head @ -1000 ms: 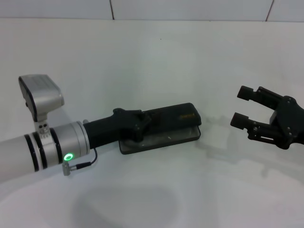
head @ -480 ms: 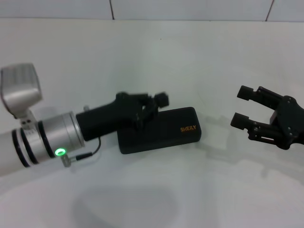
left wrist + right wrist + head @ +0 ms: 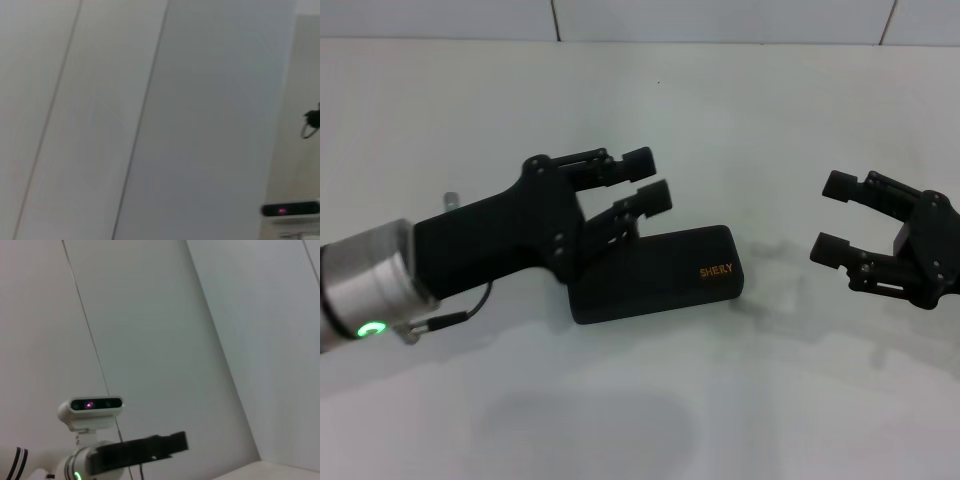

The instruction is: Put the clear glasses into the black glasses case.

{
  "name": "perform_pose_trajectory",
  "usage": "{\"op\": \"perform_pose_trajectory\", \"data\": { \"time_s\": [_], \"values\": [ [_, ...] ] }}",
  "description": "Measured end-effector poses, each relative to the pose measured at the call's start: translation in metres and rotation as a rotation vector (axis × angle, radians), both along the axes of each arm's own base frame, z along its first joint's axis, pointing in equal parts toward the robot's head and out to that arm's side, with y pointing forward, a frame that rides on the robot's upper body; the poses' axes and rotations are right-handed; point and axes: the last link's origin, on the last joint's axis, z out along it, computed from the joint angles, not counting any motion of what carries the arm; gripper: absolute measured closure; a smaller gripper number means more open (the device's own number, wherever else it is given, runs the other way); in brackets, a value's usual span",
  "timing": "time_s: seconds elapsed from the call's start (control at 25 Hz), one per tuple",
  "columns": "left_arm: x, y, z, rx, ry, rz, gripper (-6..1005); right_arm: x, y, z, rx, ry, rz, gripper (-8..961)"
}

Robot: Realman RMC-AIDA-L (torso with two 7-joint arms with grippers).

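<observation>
The black glasses case (image 3: 654,274) lies flat on the white table (image 3: 650,400), its lid down and shut, so nothing inside it can be seen; the orange lettering shows on the lid near the end that points toward the right gripper. The clear glasses are not visible anywhere on the table, and with the lid closed I cannot tell whether they sit in the case. The left gripper (image 3: 648,180) hangs above the case's far left end, lifted off the lid and not touching it, its two black fingers (image 3: 638,160) a little apart with nothing between them. Its dark body and silver wrist run off from the case toward the left edge of the head view, a green light glowing on the wrist ring. The right gripper (image 3: 838,217) hovers well to the right of the case, clear of it, its fingers spread wide and empty. In the right wrist view the left gripper (image 3: 170,443) shows far off against a pale wall.
</observation>
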Motion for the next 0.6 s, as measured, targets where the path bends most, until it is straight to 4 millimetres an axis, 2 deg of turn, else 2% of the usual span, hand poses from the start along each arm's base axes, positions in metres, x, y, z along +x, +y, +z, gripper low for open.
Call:
{"op": "perform_pose_trajectory", "data": {
  "time_s": [0.08,0.28,0.6],
  "values": [
    [-0.001,-0.008,0.007,0.010,-0.001,-0.032,844,-0.001,0.000,0.001,-0.002,-0.002,0.009,91],
    [-0.004,-0.024,0.020,0.045,0.035,-0.095,613,-0.005,0.001,0.006,0.002,-0.009,0.049,92],
    [-0.004,-0.037,0.025,0.065,0.070,-0.154,265,-0.012,0.002,0.014,0.004,-0.056,0.133,92]
  ]
}}
